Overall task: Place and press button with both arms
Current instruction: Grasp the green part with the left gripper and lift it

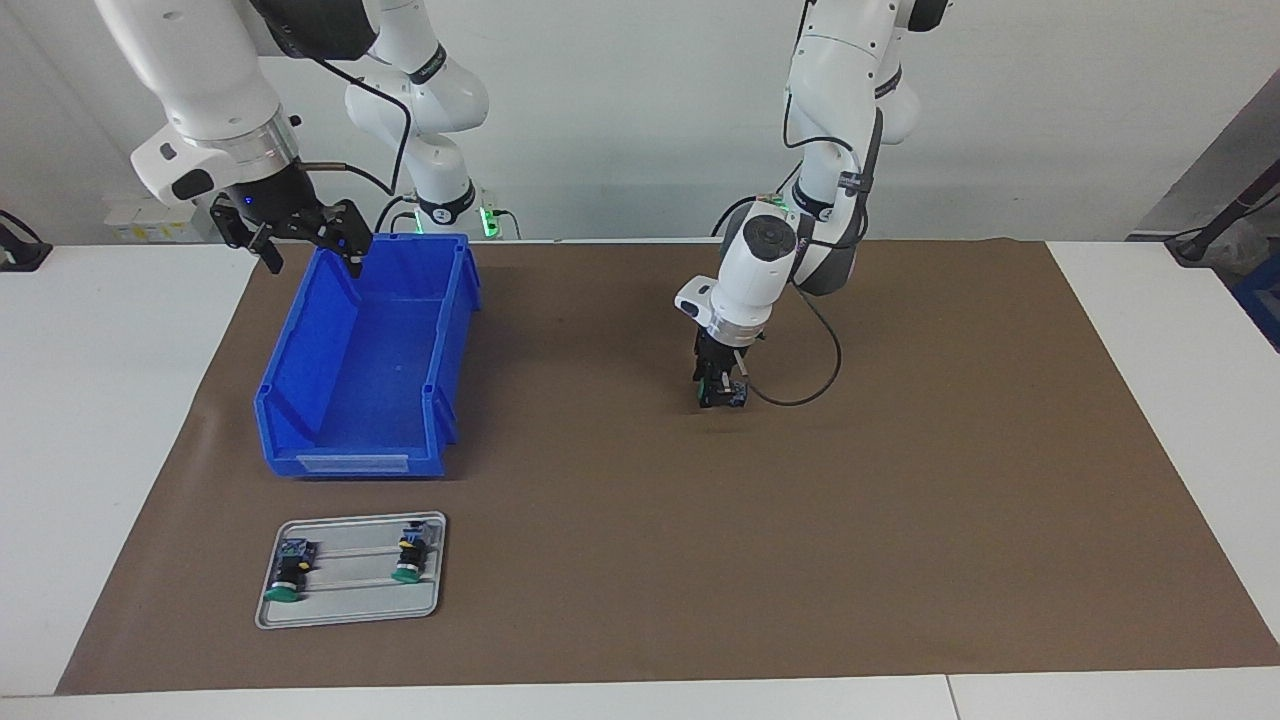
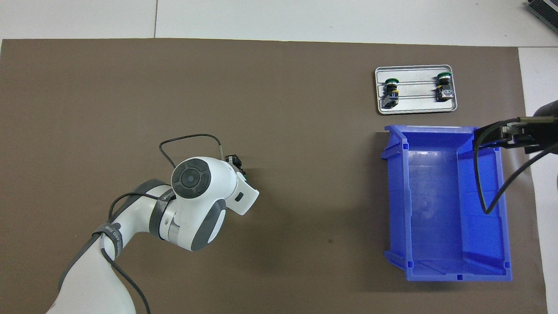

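Note:
The button (image 1: 736, 397) lies on its side on the brown mat (image 1: 900, 500) near the middle of the table, its blue-grey block showing. My left gripper (image 1: 720, 392) points down on it, closing on the button, with its tips at the mat. In the overhead view the left wrist covers most of the left gripper (image 2: 237, 165), and only a sliver of the button (image 2: 243, 172) shows. My right gripper (image 1: 312, 250) hangs open and holds nothing over the rim of the blue bin (image 1: 445, 300) at the bin's end nearest the tray; the overhead view shows this right gripper (image 2: 492, 132) edge-on.
The blue bin (image 2: 394, 174) has nothing in it. A small metal tray (image 1: 350, 615) lies on the mat, farther from the robots than the bin, with two other green-capped buttons (image 1: 285, 580) (image 1: 408, 560) lying on it. The same tray (image 2: 414, 111) appears in the overhead view.

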Motion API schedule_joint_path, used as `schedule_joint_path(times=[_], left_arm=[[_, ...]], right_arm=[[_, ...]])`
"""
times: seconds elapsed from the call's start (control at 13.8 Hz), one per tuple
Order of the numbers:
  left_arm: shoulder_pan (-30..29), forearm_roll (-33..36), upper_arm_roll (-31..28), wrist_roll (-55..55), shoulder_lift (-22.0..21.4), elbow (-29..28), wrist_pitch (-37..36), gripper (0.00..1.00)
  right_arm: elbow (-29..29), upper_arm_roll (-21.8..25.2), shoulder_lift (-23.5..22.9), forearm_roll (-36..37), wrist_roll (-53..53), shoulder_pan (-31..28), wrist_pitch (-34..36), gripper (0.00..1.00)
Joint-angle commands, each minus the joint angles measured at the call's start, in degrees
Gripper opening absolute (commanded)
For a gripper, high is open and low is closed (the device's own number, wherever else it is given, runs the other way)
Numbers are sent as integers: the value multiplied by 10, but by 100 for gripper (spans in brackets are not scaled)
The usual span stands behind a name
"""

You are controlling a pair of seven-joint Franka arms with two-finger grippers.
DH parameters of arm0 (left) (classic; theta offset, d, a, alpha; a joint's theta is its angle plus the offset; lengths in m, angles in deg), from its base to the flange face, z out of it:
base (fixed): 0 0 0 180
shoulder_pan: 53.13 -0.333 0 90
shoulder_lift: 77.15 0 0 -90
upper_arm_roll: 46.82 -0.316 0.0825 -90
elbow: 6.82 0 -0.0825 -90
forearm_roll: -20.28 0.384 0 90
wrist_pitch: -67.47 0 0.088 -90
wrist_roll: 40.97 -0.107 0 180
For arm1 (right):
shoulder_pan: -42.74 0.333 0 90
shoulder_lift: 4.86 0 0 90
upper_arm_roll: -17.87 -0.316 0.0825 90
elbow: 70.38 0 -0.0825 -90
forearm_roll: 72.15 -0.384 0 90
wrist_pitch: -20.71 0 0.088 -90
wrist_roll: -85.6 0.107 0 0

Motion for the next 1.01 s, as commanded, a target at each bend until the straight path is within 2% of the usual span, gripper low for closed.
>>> schedule_joint_path(times=[0.0, 0.29, 0.58, 0.94], left_arm=[[-9, -2, -5, -3, 4, 7, 4, 41], [-16, -2, -6, -8, 10, 20, 3, 21], [-19, -3, -5, -1, 10, 28, 2, 21], [-34, -54, -4, -4, -4, 51, -7, 21]], right_arm=[[3, -1, 5, 3, -11, 3, 8, 100], [3, -1, 5, -7, -13, -4, 6, 100], [3, -1, 5, -7, -13, -1, 6, 100], [3, -1, 5, -7, -13, -1, 6, 100]])
